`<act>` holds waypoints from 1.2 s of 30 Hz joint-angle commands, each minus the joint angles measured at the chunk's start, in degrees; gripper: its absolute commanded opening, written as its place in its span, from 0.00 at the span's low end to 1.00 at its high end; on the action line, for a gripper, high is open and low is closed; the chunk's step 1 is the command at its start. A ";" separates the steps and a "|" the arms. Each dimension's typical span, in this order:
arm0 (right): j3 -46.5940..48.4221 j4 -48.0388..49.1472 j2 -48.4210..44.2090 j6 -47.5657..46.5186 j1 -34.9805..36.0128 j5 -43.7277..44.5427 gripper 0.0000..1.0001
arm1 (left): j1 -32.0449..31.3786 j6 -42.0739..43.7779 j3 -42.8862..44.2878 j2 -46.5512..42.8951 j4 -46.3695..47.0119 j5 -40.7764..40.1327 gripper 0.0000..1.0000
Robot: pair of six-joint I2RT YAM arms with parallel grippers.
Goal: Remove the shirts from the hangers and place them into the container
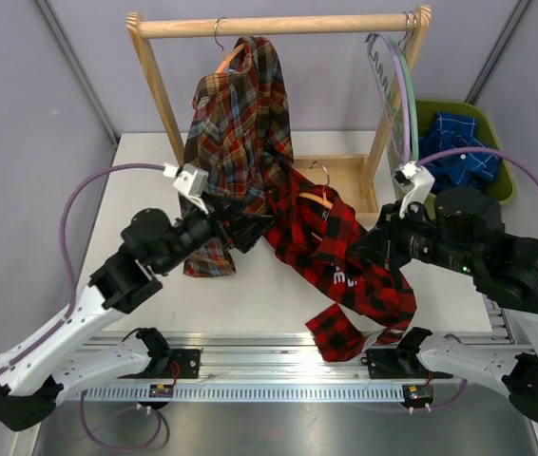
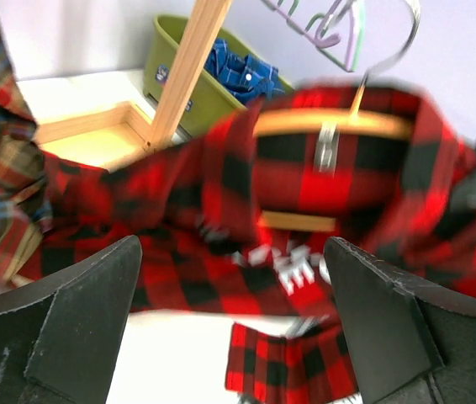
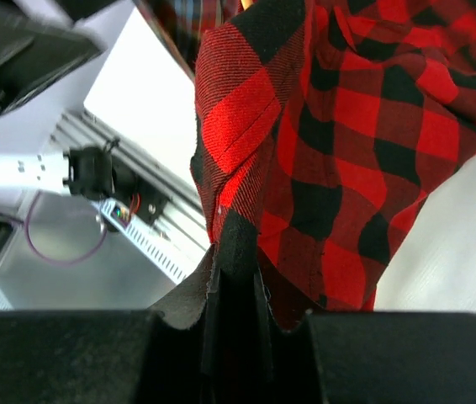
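The red-and-black shirt [image 1: 345,256] lies bunched on the table, still on its wooden hanger [image 1: 318,201]. My right gripper [image 1: 362,249] is shut on the shirt's edge; in the right wrist view the cloth [image 3: 347,126] runs into the closed jaws [image 3: 238,248]. My left gripper [image 1: 250,228] stands open just left of this shirt, and its wide fingers [image 2: 78,320] frame the shirt [image 2: 221,194] and hanger [image 2: 330,124]. The tartan shirt [image 1: 236,133] hangs from the rail on another wooden hanger [image 1: 234,57]. The olive-green container [image 1: 497,166] stands at the back right.
A blue checked shirt [image 1: 454,157] lies in the container. Pale green and lilac hangers [image 1: 397,95] hang bare at the right end of the wooden rail [image 1: 278,26]. The rack's shallow tray [image 1: 355,176] sits behind the red shirt. The aluminium rail [image 1: 278,351] borders the near edge.
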 commanded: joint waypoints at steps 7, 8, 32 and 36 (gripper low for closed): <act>-3.53 8.69 -2.49 1.03 0.05 -7.25 0.00 | -2.77 -1.66 4.92 12.30 19.50 0.10 0.93; -3.88 9.21 -2.49 1.03 0.05 -7.26 0.00 | -3.38 -1.40 5.28 13.00 19.86 0.19 0.93; -6.43 12.56 -5.30 1.74 0.05 -8.22 0.00 | -12.53 -1.40 9.76 24.53 27.59 -4.82 0.67; -6.34 12.82 -5.39 1.82 0.05 -8.31 0.00 | -12.44 -1.57 9.85 25.05 27.59 -5.44 0.48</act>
